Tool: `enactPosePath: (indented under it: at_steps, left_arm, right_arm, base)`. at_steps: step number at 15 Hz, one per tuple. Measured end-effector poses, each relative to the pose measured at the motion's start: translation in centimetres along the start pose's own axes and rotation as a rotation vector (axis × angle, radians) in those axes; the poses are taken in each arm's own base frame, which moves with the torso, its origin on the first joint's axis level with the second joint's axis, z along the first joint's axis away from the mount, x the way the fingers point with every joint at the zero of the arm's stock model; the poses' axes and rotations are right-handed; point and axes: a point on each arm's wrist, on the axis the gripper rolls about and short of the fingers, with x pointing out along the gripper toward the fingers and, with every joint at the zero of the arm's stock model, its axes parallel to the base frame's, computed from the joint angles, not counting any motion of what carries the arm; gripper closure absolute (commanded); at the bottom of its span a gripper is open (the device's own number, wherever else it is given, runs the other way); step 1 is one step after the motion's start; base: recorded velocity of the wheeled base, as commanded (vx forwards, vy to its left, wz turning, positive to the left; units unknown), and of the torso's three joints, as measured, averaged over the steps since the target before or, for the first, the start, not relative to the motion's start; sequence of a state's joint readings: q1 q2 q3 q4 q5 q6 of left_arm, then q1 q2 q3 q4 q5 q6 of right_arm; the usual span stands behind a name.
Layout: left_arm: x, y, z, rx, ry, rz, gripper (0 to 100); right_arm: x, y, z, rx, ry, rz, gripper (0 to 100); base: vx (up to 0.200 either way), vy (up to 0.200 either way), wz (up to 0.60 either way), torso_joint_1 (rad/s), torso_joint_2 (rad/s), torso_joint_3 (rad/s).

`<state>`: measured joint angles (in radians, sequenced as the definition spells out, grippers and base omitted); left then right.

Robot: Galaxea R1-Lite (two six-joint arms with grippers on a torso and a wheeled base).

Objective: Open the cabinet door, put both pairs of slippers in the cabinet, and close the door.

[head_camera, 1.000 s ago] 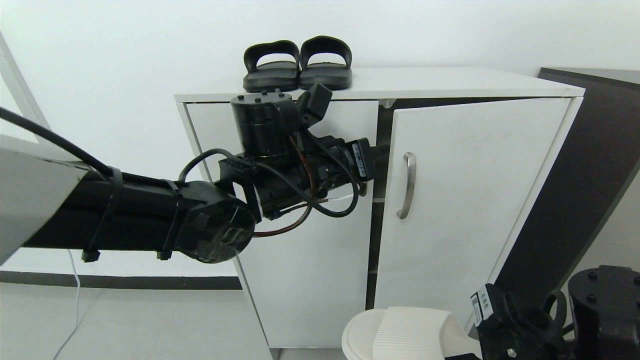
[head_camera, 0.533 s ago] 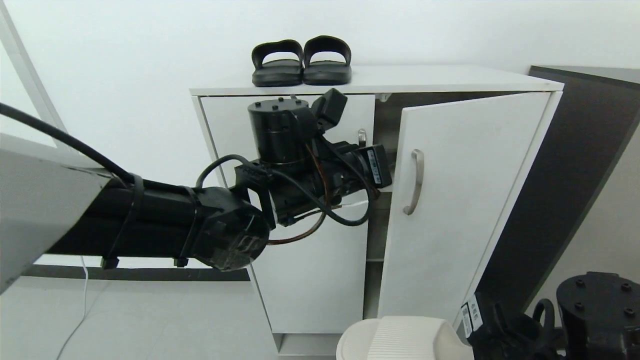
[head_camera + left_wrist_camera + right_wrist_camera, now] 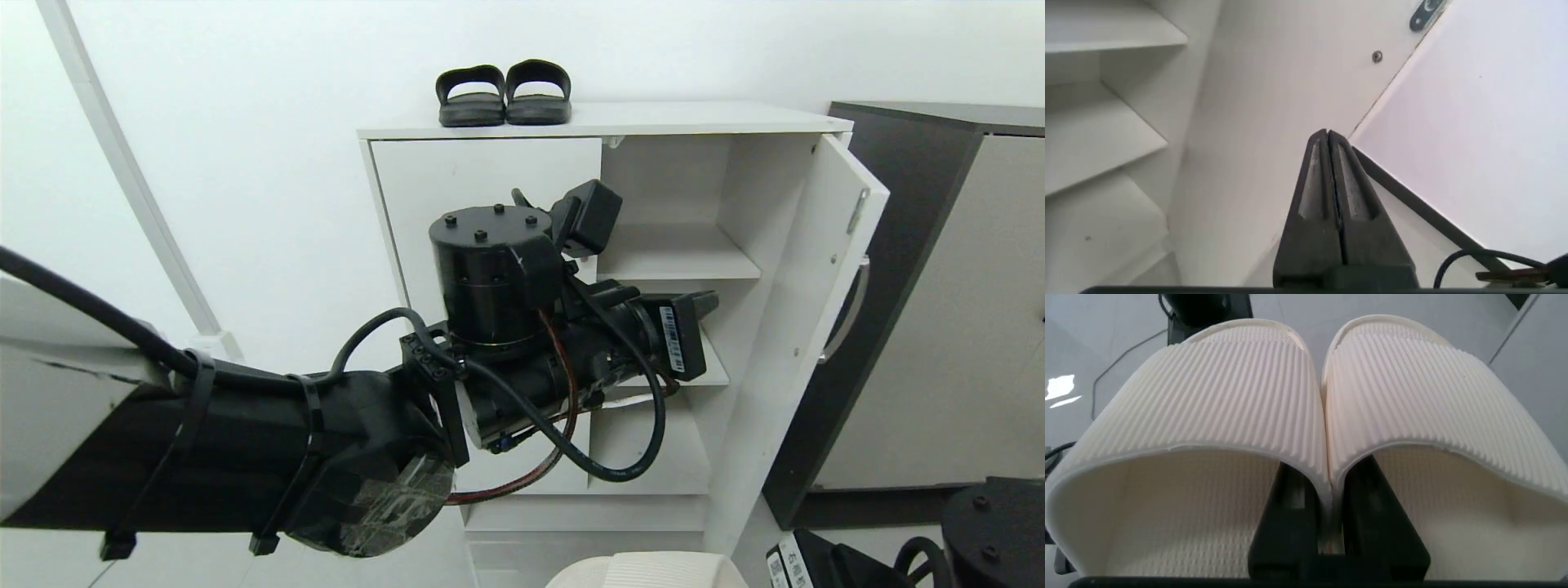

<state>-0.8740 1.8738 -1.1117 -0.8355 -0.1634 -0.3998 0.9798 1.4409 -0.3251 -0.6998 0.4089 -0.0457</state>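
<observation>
Left gripper: a second ago it was tucked into the crack at the door's edge. Now it hangs free in front of the open compartment, fingers pressed together on nothing, its pulling work seemingly finished.
Cabinet door: it has gone from barely ajar to swung wide. It stands at 3 o'clock of the left gripper, edge toward the room, with its handle on the far side. The whole view has shifted too, so the cabinet's drift is the camera's.
Shelves: exposed behind the left gripper, from about 12 to 4 o'clock of it.
Right gripper: low at 5 o'clock in the head view, clamped on the white slippers. It pinches their inner walls together so both travel as one, held ready, I judge, for a shelf.
Black slippers: side by side on the cabinet top at 12 o'clock, waiting their turn.
Left arm: it crosses the opening and likely must clear it before the white pair goes in.
</observation>
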Motion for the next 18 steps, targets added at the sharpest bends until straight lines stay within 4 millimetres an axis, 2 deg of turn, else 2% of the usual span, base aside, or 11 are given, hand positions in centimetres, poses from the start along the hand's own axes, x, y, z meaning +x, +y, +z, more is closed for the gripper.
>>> enactPosePath:
  at_steps: [8,9,11,13,15,18]
  left_arm:
    - [-0.7,0.6,1.0,0.004,-0.041,0.055,100]
    - [-1.0,0.7,1.2,0.005,-0.053,0.075,100]
    - [-2.2,0.9,1.6,0.005,-0.076,0.143,100]
    - [-4.8,1.2,2.8,0.014,-0.123,0.235,100]
    - [-8.5,1.7,3.9,0.046,-0.154,0.343,100]
    - [-16.1,1.6,4.3,0.115,-0.158,0.593,100]
  right_arm:
    - [0.0,-0.2,-0.1,0.008,0.0,-0.011,100]
    - [0.1,-0.5,0.1,0.014,-0.003,-0.042,100]
    - [0.6,-2.0,0.8,0.047,-0.013,-0.234,100]
    - [1.5,-3.8,1.8,0.141,-0.036,-0.509,100]
    - [2.6,-5.7,2.1,0.209,-0.044,-0.75,100]
    - [4.0,-8.9,3.0,0.282,-0.091,-1.033,100]
  base:
    - [0.0,0.0,0.0,0.0,0.0,0.0]
    - [0.0,0.0,0.0,0.0,0.0,0.0]
    - [0.0,0.0,0.0,0.0,0.0,0.0]
    - [0.0,0.0,0.0,0.0,0.0,0.0]
    - [0.0,0.0,0.0,0.0,0.0,0.0]
    - [0.0,0.0,0.0,0.0,0.0,0.0]
